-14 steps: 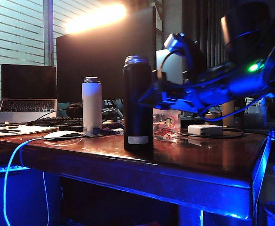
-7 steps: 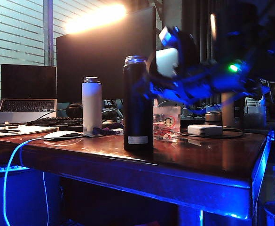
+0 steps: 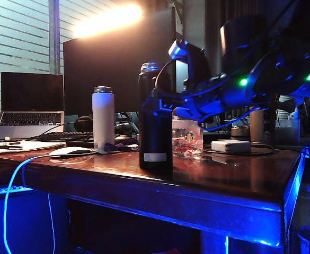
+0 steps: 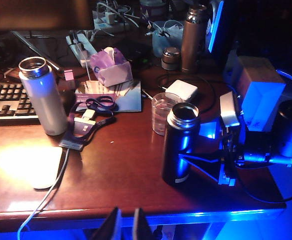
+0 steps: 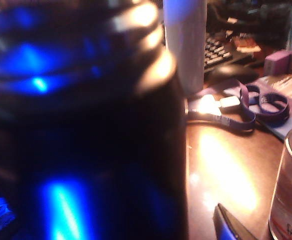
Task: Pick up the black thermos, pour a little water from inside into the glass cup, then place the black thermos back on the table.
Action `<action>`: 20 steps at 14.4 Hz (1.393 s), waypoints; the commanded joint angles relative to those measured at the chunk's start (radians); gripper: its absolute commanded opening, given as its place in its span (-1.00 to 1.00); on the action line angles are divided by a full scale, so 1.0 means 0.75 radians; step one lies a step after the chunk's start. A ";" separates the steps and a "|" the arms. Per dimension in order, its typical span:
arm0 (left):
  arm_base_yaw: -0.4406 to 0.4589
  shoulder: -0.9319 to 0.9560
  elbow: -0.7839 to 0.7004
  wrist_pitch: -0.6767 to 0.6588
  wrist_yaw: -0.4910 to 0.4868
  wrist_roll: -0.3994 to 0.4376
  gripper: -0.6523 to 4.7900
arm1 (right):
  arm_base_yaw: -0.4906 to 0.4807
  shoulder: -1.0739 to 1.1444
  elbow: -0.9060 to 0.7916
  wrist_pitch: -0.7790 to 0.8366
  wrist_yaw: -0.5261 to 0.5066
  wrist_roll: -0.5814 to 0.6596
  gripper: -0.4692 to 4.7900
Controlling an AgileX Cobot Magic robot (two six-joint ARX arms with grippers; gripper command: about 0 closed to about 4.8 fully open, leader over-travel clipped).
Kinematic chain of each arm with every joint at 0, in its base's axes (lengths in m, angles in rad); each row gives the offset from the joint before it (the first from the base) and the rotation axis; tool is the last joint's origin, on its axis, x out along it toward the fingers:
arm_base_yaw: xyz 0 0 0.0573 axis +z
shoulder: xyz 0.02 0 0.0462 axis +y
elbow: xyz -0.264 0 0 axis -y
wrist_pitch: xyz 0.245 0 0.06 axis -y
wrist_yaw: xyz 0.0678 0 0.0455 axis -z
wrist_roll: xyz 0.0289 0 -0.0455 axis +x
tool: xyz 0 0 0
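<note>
Glossy reddish-brown table (image 3: 223, 180) under blue light, dim room with bright blinds (image 3: 22, 32) far left. Black thermos (image 3: 155, 119) upright near the front edge, glass cup (image 3: 187, 138) just behind. Right gripper (image 4: 198, 162) spread wide around the thermos. Left gripper (image 4: 126, 227) raised well above the table, fingers nearly together, holding nothing.

My room is dim, washed in blue from under the table (image 3: 239, 203). A bright lamp burns out the exterior view's top. In my right wrist view the black thermos (image 5: 81, 125) fills the left of the frame, badly blurred; warm glare pools on the wood in both wrist views.
</note>
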 commanded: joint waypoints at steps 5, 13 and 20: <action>0.000 -0.003 0.005 0.017 0.005 -0.003 -0.57 | 0.002 0.045 0.036 -0.002 0.003 0.005 1.00; 0.000 -0.003 0.005 0.016 0.005 -0.003 -0.57 | 0.014 0.119 0.055 0.070 0.012 -0.051 1.00; 0.000 -0.003 0.005 0.015 0.006 -0.004 -0.57 | 0.118 0.131 0.100 0.058 0.351 -0.070 1.00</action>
